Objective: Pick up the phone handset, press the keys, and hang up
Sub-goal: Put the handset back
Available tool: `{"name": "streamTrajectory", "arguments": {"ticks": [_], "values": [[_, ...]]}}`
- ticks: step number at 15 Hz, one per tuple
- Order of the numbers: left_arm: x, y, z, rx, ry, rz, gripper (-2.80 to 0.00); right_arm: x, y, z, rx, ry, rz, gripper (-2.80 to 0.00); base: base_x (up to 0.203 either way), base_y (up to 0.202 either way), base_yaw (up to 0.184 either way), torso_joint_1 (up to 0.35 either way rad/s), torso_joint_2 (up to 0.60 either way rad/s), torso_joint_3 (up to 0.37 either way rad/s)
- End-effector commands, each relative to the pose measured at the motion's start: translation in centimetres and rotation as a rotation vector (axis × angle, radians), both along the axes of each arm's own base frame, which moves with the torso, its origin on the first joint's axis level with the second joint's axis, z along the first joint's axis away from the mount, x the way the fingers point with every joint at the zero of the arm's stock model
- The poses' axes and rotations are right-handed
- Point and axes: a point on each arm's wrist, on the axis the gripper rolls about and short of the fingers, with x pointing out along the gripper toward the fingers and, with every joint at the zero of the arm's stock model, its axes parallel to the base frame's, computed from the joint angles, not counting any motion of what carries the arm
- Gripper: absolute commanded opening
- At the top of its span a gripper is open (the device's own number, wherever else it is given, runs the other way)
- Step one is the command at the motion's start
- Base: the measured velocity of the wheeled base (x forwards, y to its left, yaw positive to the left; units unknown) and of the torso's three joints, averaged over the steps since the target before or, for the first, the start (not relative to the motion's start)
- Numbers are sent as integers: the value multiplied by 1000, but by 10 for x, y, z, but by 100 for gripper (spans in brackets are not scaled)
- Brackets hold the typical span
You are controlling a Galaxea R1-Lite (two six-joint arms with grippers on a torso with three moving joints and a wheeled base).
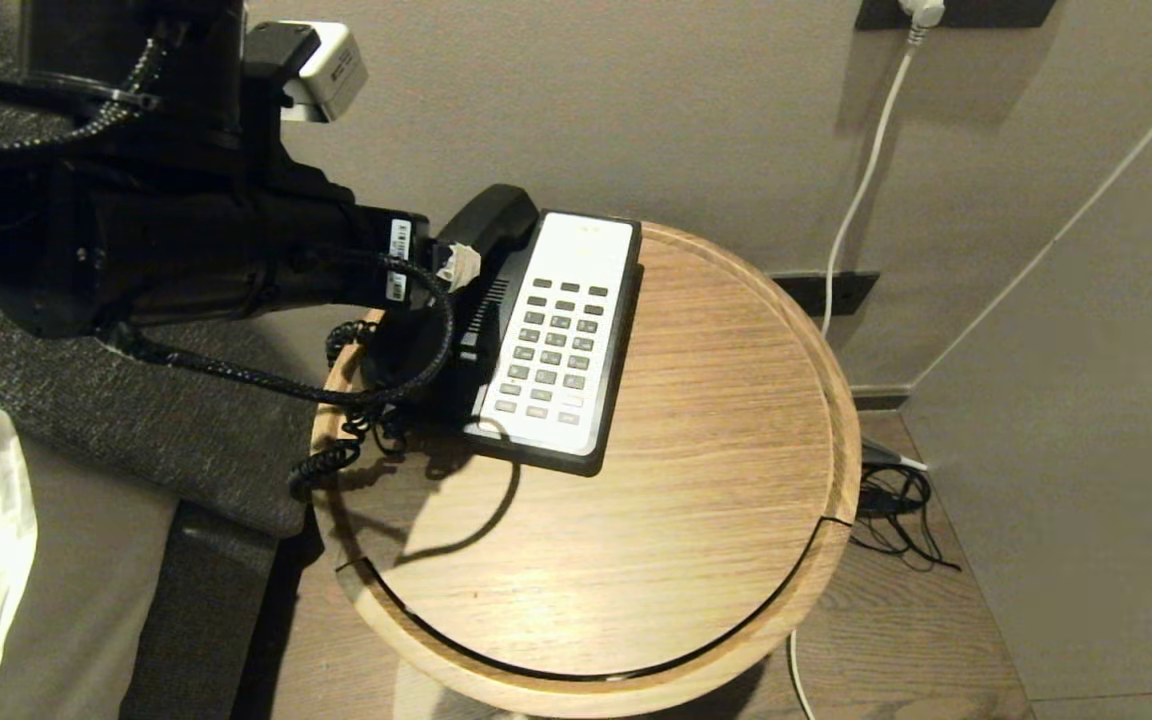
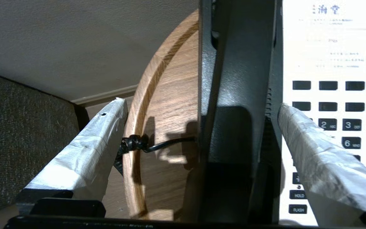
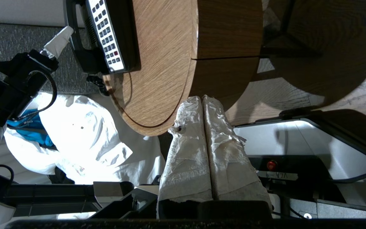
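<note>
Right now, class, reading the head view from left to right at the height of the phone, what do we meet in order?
Left arm's pincer → phone handset → keys → bare wooden table → white cable on the wall.

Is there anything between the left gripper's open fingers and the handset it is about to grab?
Nothing visible does. The left gripper straddles the long matte black plastic phone handset, which lies on its cradle, with open gaps beside each white-taped finger.
</note>
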Motion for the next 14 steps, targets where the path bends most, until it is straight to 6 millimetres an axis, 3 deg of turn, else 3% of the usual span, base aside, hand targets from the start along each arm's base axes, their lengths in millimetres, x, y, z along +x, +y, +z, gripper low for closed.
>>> {"name": "streamTrajectory", "arguments": {"ticks": [1,11,14], "values": [[-1,0,3,-7,-10,-2,0,0,0,-1,3,7,0,-280,0,0,0,0,0,0],[1,-13,-11,35,38,-40,0,1,0,-1,3,9,2,-280,0,0,0,0,0,0],[0,-14,-6,14,17,-44,0,1,0,-2,2,10,2,-280,0,0,0,0,0,0]]}}
